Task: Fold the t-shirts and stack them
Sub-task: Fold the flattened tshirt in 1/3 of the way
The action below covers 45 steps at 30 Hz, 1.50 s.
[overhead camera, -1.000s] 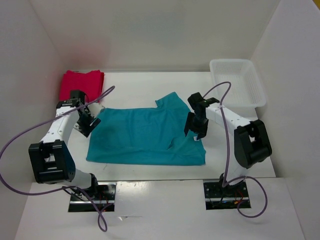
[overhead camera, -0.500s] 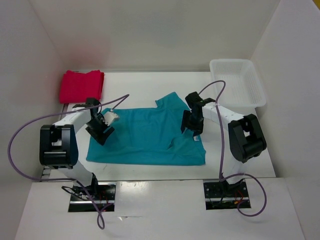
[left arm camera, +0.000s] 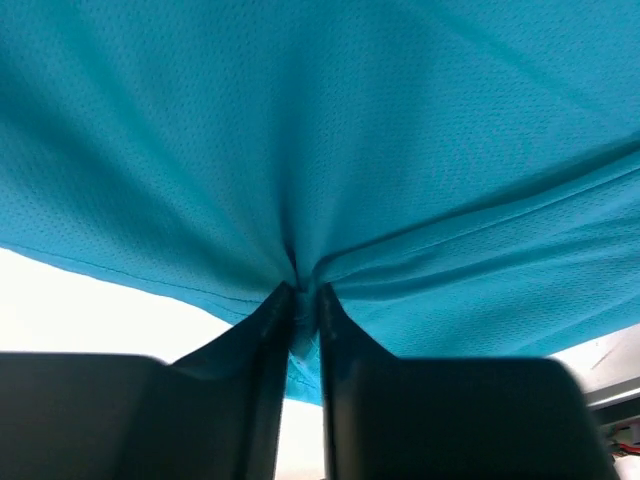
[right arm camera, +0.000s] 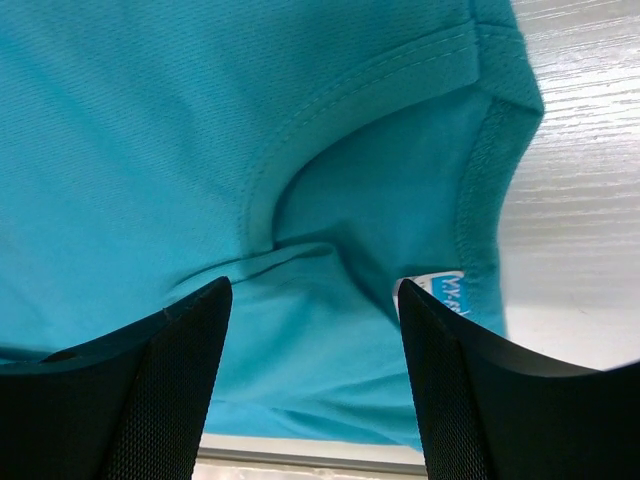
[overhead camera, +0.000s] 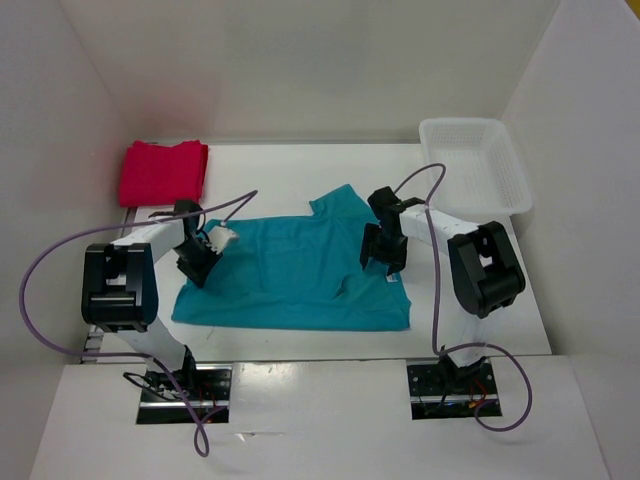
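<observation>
A white table (overhead camera: 300,165) fills the view from above, walled in by white panels on three sides.

A teal t-shirt (overhead camera: 285,280) lies spread across the middle of the table. Its body is mostly flat, and one part juts up toward the far side at the centre.

A white plastic lattice basket (overhead camera: 520,195) sits at the far right corner, well apart from the teal t-shirt.

A red folded t-shirt (overhead camera: 162,172) lies at the far left corner of the table. Whether it is one garment or more than one cannot be told.

Two white and black arms reach in from the near edge, each trailing a purple cable (overhead camera: 60,260).

The left tool (overhead camera: 198,262) is at the left edge of the teal t-shirt. In the left wrist view the left tool (left arm camera: 305,297) has its fingers (left arm camera: 270,330) nearly together, pinching a gathered fold of the teal fabric, with creases fanning out from the pinch.

The right tool (overhead camera: 385,250) is over the right part of the teal t-shirt. In the right wrist view the right tool (right arm camera: 315,290) is spread wide and grips nothing. Its dark fingers (right arm camera: 150,390) stand on either side of the shirt's ribbed collar (right arm camera: 480,180).

A small white label (right arm camera: 445,290) shows just inside the collar, close to the right finger.
</observation>
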{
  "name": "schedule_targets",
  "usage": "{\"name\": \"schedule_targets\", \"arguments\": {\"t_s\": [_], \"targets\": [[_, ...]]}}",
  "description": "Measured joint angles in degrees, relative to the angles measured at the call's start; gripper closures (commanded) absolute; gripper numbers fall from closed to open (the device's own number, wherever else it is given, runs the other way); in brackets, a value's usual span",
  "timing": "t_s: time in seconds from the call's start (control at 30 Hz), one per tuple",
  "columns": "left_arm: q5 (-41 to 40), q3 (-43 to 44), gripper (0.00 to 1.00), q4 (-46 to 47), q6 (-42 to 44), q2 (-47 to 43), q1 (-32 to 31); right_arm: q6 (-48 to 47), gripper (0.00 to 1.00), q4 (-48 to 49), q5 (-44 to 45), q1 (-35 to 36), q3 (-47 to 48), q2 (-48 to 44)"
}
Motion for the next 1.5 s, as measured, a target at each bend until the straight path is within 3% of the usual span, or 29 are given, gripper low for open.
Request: {"name": "schedule_targets", "arguments": {"t_s": [0.13,0.2,0.27,0.47,0.7,0.87,1.0,1.23,1.3,1.5], "targets": [[-0.04,-0.59,0.79,-0.17,-1.36,-0.68,-0.04,-0.50,0.39,0.04,0.48,0.00,0.00,0.76],[-0.22,-0.63,0.53,-0.42,-2.05,-0.94,-0.04,-0.66,0.47,0.04,0.59,0.00,0.00,0.98],[-0.72,-0.63,0.41,-0.63,-2.82,-1.51,-0.04,-0.85,0.49,0.07,0.61,0.00,0.00,1.16],[-2.16,-0.63,0.41,-0.96,-4.22,-4.61,-0.04,-0.83,0.51,0.13,0.59,0.00,0.00,1.20],[-2.12,-0.63,0.53,-1.51,-4.50,-5.66,-0.04,-0.85,0.51,0.24,0.57,0.00,0.00,1.20],[-2.27,-0.63,0.74,-1.53,-5.60,-2.60,-0.04,-0.87,0.56,0.31,0.50,0.00,0.00,1.20],[-2.27,-0.72,0.79,-1.49,-5.79,-1.79,-0.04,-0.92,0.59,0.52,0.28,0.00,0.00,1.20],[-3.04,-0.72,0.96,-1.49,-6.84,-1.86,-0.04,-1.49,1.00,0.85,0.11,0.00,-0.02,1.20],[-3.45,-0.72,1.00,-1.49,-7.17,-2.01,-0.04,-1.38,1.00,0.92,0.09,0.00,-0.02,1.20],[-5.95,-0.70,1.00,-1.68,-8.76,-5.62,-0.04,-1.20,1.00,0.92,1.38,0.00,-0.02,1.20]]}}
